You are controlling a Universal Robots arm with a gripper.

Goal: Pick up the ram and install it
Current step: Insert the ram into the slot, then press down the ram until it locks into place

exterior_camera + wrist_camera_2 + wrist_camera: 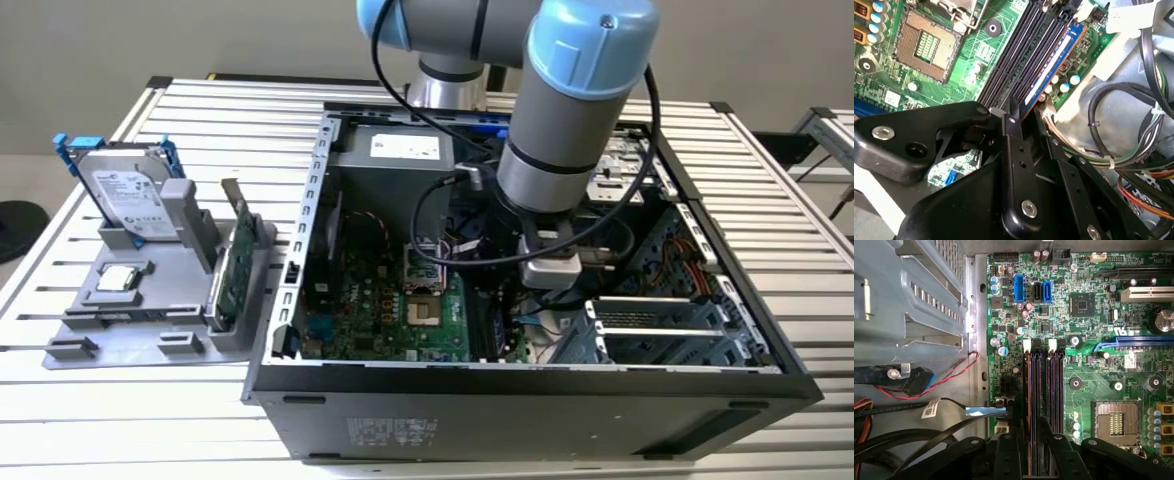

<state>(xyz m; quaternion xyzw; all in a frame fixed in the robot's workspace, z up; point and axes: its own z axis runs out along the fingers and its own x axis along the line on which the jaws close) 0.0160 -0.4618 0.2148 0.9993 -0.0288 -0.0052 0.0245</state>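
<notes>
Four slots: long black memory slots (1041, 405) run side by side on the glossy green motherboard (1089, 335), straight ahead of the claw.
Claw: the matte black gripper (1016, 117), with angular bolted links, is open around the ram.
Ram: the thin, flat blue-black ram (1054, 65) with a pale label strip stands on edge in the outermost slot, between the fingertips.
Socket: a square metal-framed processor socket (929, 42) lies beside the slots.
Case: a dark sheet-metal computer case (534, 385) surrounds the claw.
</notes>
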